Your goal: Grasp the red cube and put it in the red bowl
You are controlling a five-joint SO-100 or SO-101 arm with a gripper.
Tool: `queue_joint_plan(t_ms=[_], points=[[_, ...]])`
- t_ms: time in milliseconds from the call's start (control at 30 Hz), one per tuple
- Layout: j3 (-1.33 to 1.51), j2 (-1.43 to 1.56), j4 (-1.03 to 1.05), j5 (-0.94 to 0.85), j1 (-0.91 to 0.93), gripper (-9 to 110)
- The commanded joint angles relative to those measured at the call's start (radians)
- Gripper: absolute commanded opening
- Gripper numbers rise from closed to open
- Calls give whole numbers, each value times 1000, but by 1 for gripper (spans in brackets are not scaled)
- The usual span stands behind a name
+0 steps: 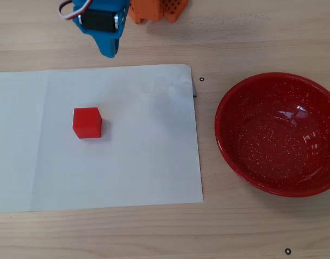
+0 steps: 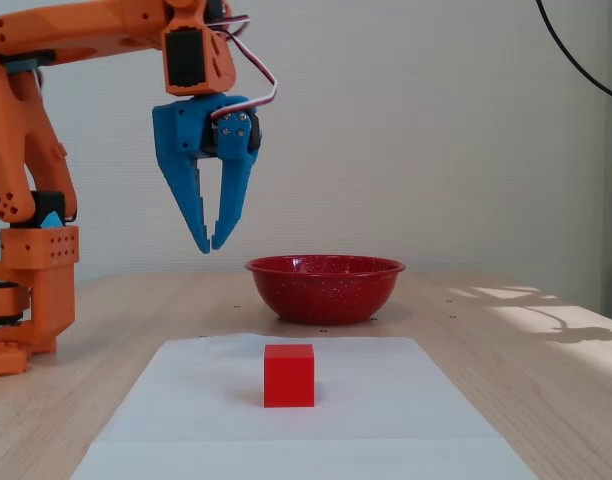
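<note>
Fixed view shows the blue two-finger gripper [image 2: 210,246] nearly closed, empty, high above the small matte red cube [image 2: 289,375]; open wide, descend squarely (glossy speckled red bowl [image 2: 325,287] waits).

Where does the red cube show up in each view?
Overhead view: the red cube sits left of centre on the white paper.
Fixed view: the cube is low at centre, nearest the camera.
Shared landmark: the red bowl.
</note>
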Motion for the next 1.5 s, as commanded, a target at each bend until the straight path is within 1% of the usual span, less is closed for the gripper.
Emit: queue_joint_plan(t_ms=[0,200,800,1000,1200,1267,1467], points=[[-149,2,40,49,-38,0],[-270,-123,107,104,-63,0],[-538,-434,167,282,-141,1],[-600,-509,169,319,-152,9],[-634,-548,161,337,-153,14],[-635,-552,166,341,-155,19],[-620,-566,170,337,-160,39]])
